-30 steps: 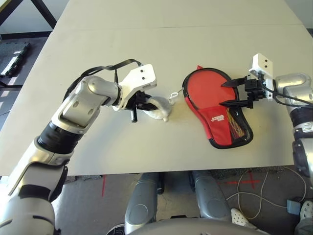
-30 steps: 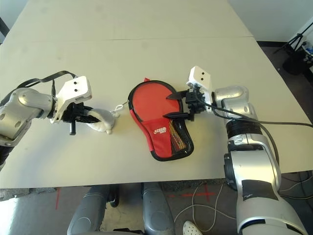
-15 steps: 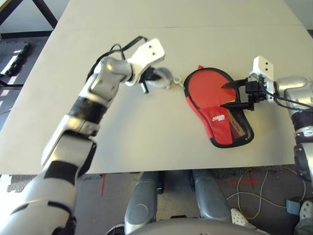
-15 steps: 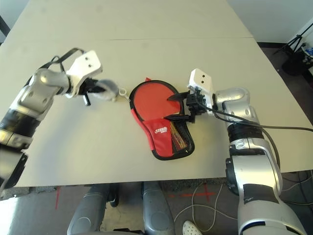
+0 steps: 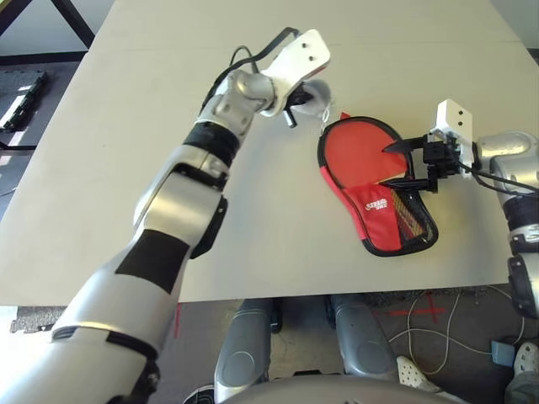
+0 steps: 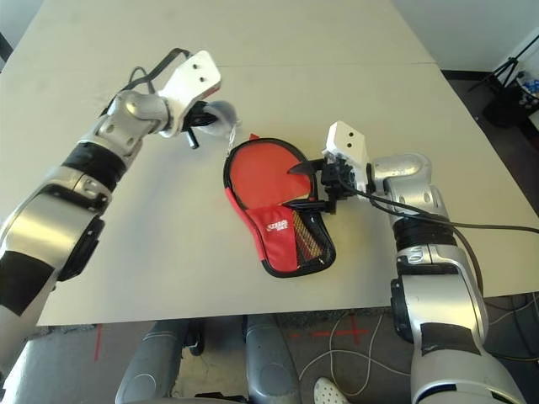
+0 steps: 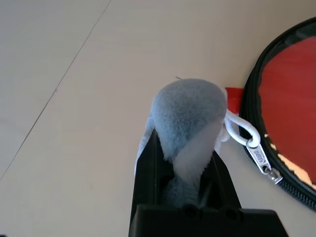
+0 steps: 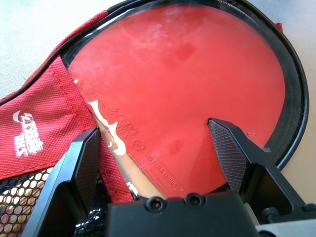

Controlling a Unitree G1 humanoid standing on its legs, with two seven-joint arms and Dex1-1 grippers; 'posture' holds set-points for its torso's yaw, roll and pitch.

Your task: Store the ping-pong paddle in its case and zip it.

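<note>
The red case lies open on the table with the ping-pong paddle inside it. The paddle's round red face shows; its handle end runs under the logo flap and the mesh pocket. My left gripper is shut on a small grey-blue soft lump, held just off the case's far left rim. A white cord ties the lump to the zip pull. My right gripper hangs open over the paddle face's right side, fingertips spread just above the rubber.
The pale table stretches wide to the left of and beyond the case. Its near edge runs just below the case's narrow end. A seam in the tabletop crosses at the far side.
My left arm has lifted the soft lump off the table and swung it away from me to the case's far left rim, with the cord and zip pull following. The right gripper has stayed put.
</note>
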